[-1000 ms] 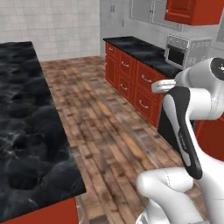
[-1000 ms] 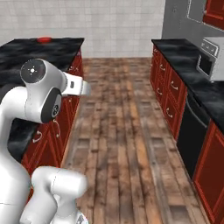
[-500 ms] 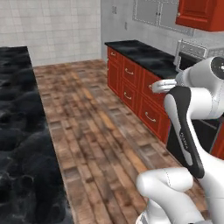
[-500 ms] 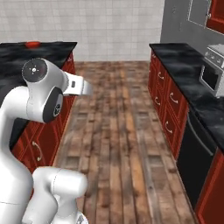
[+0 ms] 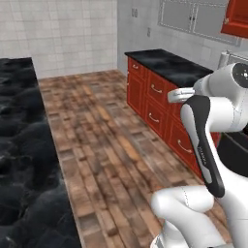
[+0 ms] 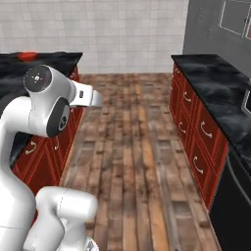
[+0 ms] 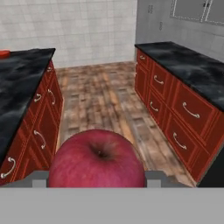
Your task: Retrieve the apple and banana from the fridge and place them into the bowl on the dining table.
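A red apple sits low in the hand view, with my gripper shut on it and a fingertip showing at each side. The dining table, a black marble top on a red base, runs along the left of the left base view. It also appears as the dining table in the right base view and the dining table in the hand view. The red bowl rests on its far end, and a sliver of the bowl shows at the hand view's left edge. The banana and the fridge are out of view.
Red base cabinets with a black counter line the right side; the same counter is in the left base view. A wood-plank floor aisle runs between table and counter to a white tiled back wall.
The whole picture has shifted, so the base has moved: the table slides off to the left and the right-hand counter comes closer. The apple stays in the gripper.
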